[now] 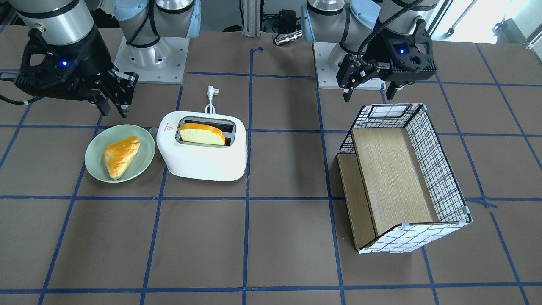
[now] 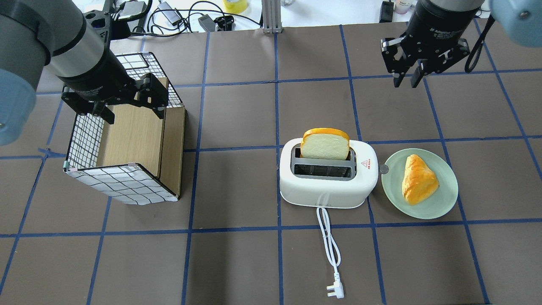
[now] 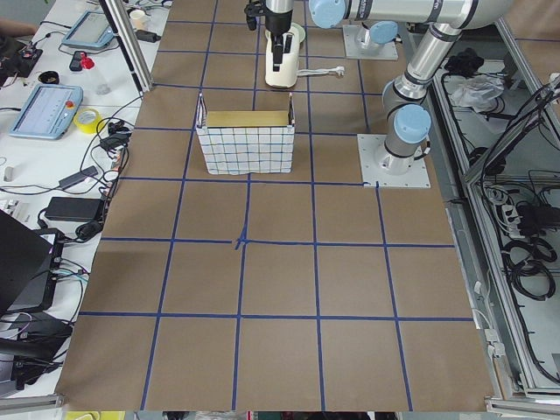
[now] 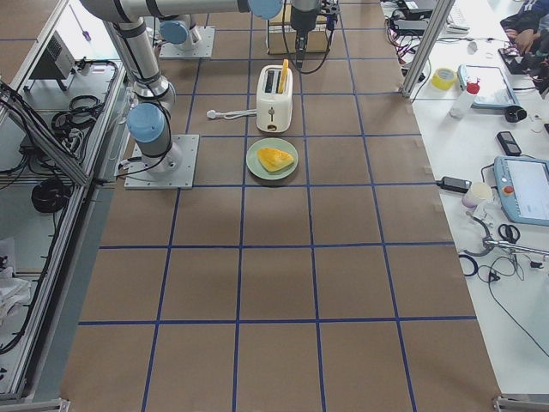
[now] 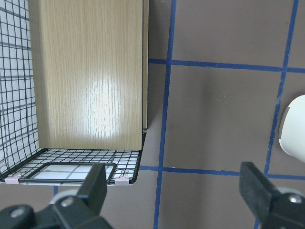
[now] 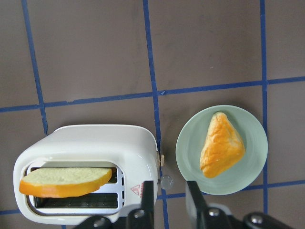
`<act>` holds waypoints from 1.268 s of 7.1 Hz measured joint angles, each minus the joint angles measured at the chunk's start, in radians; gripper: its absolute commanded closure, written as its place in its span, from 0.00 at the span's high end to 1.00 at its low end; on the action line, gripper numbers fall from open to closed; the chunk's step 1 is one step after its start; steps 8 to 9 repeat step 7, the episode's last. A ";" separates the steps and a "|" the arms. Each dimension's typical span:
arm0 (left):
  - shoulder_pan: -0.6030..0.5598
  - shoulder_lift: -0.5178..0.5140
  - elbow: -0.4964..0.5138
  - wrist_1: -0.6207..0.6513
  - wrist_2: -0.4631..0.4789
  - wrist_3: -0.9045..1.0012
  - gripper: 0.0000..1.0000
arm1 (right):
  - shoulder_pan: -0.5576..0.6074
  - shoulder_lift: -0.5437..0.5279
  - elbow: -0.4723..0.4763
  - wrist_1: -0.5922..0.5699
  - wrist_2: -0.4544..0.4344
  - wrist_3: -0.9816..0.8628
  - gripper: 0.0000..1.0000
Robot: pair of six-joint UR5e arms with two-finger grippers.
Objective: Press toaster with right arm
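Observation:
The white toaster (image 1: 203, 156) stands mid-table, also in the overhead view (image 2: 328, 186) and the right wrist view (image 6: 90, 148). A bread slice (image 2: 325, 144) stands up out of one slot. Its small lever knob (image 6: 166, 181) is on the end facing the plate. My right gripper (image 2: 406, 82) hangs high over the table near the plate and that end of the toaster, touching nothing. It is nearly shut with a narrow gap and empty (image 6: 170, 191), also in the front view (image 1: 114, 111). My left gripper (image 2: 133, 114) is wide open and empty over the box (image 5: 174, 186).
A green plate (image 2: 444, 203) with a pastry (image 2: 419, 180) sits right beside the toaster's lever end. The toaster's white cord and plug (image 2: 332, 254) trail toward the robot. A grid-patterned box (image 2: 123, 184) with a wooden inside lies under the left arm.

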 measured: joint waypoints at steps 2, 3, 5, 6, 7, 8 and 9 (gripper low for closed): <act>0.000 0.000 0.000 0.000 0.000 0.000 1.00 | 0.000 0.005 0.002 -0.091 0.003 -0.006 1.00; 0.000 0.000 0.000 0.000 0.000 0.000 1.00 | 0.000 0.007 0.003 -0.109 0.005 -0.006 1.00; 0.000 0.000 0.000 0.000 0.000 0.000 1.00 | 0.001 0.007 0.006 -0.119 0.008 -0.005 1.00; 0.000 0.000 0.000 0.000 0.000 0.000 1.00 | 0.001 0.007 0.008 -0.119 0.008 -0.005 1.00; 0.000 0.000 0.000 0.000 0.000 0.000 1.00 | 0.001 0.007 0.011 -0.120 0.007 -0.005 1.00; 0.000 0.000 0.000 0.000 0.000 0.000 1.00 | 0.001 0.007 0.011 -0.120 0.007 -0.005 1.00; 0.000 0.000 0.000 0.000 0.000 0.000 1.00 | 0.001 0.007 0.011 -0.120 0.007 -0.005 1.00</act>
